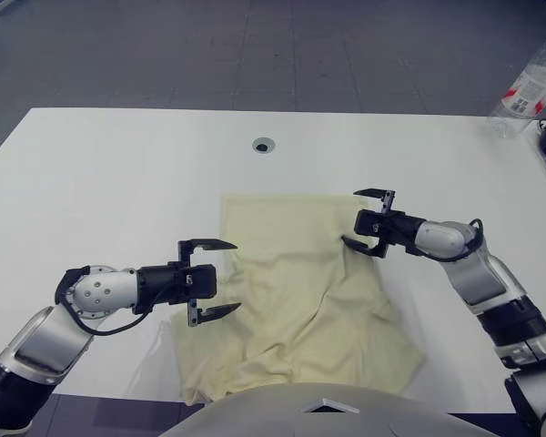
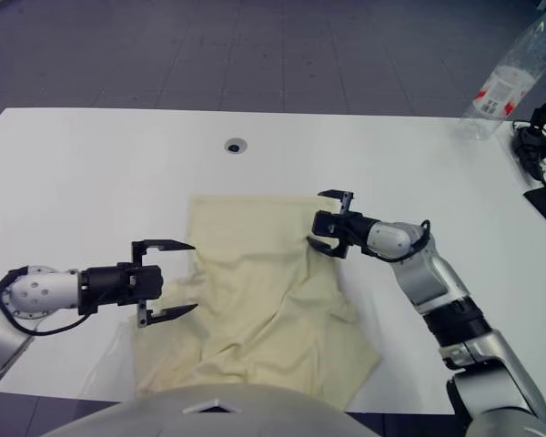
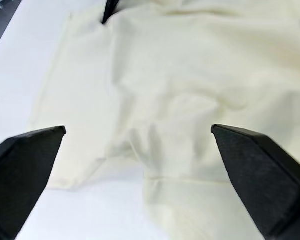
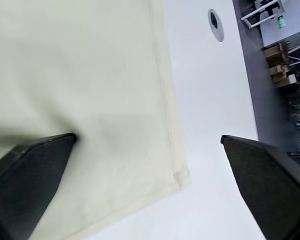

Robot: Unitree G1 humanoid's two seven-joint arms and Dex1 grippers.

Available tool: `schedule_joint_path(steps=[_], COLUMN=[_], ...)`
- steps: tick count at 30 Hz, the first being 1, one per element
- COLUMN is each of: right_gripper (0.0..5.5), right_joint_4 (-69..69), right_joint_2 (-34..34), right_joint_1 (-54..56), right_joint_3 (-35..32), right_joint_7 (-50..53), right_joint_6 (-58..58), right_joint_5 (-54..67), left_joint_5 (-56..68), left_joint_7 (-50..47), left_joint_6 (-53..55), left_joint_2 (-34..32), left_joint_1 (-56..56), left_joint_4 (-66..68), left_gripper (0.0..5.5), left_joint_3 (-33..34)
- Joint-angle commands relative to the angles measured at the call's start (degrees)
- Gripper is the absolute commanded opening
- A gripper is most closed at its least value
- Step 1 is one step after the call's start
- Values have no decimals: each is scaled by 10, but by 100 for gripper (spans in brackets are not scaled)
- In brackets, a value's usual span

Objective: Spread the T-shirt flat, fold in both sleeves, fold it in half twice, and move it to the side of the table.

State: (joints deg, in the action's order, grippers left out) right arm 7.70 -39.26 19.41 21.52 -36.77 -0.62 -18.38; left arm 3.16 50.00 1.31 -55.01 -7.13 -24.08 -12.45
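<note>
Item: T-shirt point(image 1: 296, 291), pale yellow, lying on the near middle of the white table point(image 1: 118, 182), with its near part reaching the table's near edge.
Condition: not spread flat. The far hem point(image 4: 166, 100) is lying straight, while the near half is bunching in deep folds, with one ridge running diagonally from the right side toward the near left.
Sleeves: cannot be told apart from the folds.
Left gripper point(image 1: 237, 276): fingers standing wide apart, holding nothing, hovering just at the shirt's left edge.
Right gripper point(image 1: 350, 217): fingers likewise spread, pinching nothing, sitting at the shirt's right edge near the far right corner. One finger is hanging over cloth and the other over bare table. Whether the lower one is touching the fabric cannot be told.
Handling, as judged: thin, light and limp, so it is likely to be sagging and trailing when lifted and keeping no shape of its own. It is probably sliding readily on the smooth tabletop, so a pull on one side alone may be dragging the whole piece.
Hold points, as judged: the stitched edges and corners, taken on both sides at once and drawn apart.
Risk, as judged: catching two layers together in the bunched near half.
Also present: a grommet hole point(image 1: 264, 145) beyond the shirt and a plastic bottle point(image 1: 528, 91) at the far right, both well apart from it.
</note>
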Motion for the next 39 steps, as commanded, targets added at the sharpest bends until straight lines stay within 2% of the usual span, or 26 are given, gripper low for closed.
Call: schedule_joint_path(steps=[1,4,11,19,25,29,33,39], right_gripper=[540,540,540,540,540,540,540,540], right_joint_4=[158,241,401,475,381,273,144,-80], right_joint_2=[30,51,87,76,46,16,-6,-54], right_joint_1=[30,62,125,141,117,97,59,-60], right_joint_3=[57,68,87,82,13,-54,-120,-176], right_joint_7=[63,99,167,200,166,156,104,12], right_joint_6=[-23,-41,-87,-133,-153,-134,-73,0], right_joint_5=[-95,-115,-145,-141,-62,-11,54,129], left_joint_5=[-106,-164,-161,-231,-252,-198,-191,-169], left_joint_7=[-35,-56,-58,-107,-132,-78,-63,-29], left_joint_6=[0,0,32,24,-25,-112,-119,-111], left_joint_2=[29,43,85,138,152,137,138,113], left_joint_1=[28,39,55,126,160,138,128,93], left_joint_4=[69,89,74,137,180,148,143,84], left_gripper=[536,536,536,536,536,536,536,536], left_joint_3=[-46,-67,-74,-94,-92,-107,-100,-83])
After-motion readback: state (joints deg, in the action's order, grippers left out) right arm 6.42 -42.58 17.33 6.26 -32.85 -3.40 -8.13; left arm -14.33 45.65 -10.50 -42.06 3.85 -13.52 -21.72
